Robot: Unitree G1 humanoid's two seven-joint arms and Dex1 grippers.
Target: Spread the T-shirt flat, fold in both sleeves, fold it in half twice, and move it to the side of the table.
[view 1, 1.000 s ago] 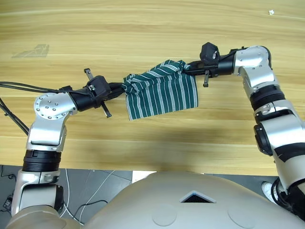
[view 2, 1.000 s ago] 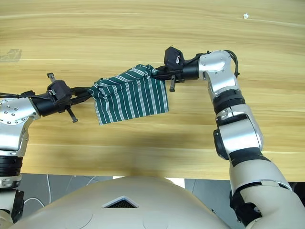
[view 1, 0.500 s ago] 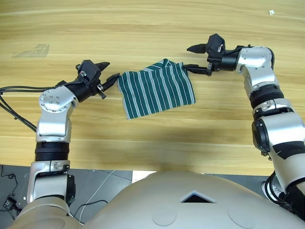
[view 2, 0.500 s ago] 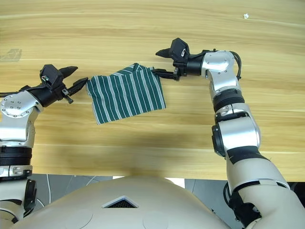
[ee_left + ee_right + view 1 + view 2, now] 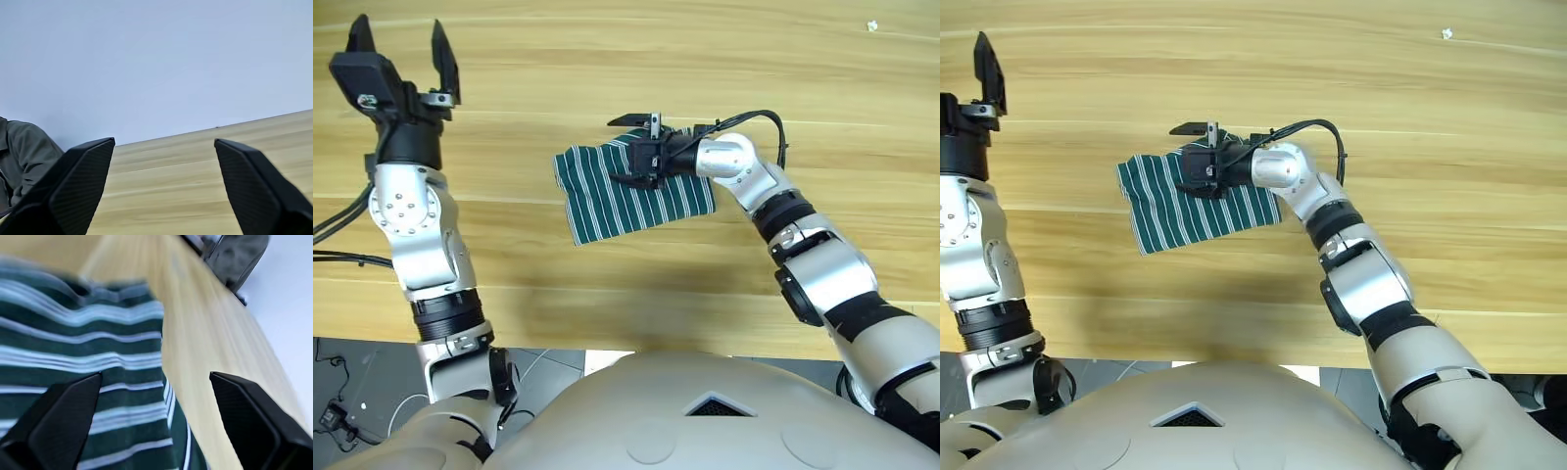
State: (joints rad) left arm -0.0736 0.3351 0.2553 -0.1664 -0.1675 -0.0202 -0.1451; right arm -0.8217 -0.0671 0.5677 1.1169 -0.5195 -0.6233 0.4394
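T-shirt [image 5: 636, 196]: folded packet lying mid table [image 5: 724, 59].
Right gripper [image 5: 625, 152]: over its 12 o'clock edge, fingers spread, empty.
Left gripper [image 5: 399, 34]: up at 10 o'clock, spread too.
My move: I'd pinch every layer (not only the top), slide low.

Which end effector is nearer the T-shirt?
Right. The right end effector hangs open over the T-shirt; the left end effector is open, held up well off to its left.
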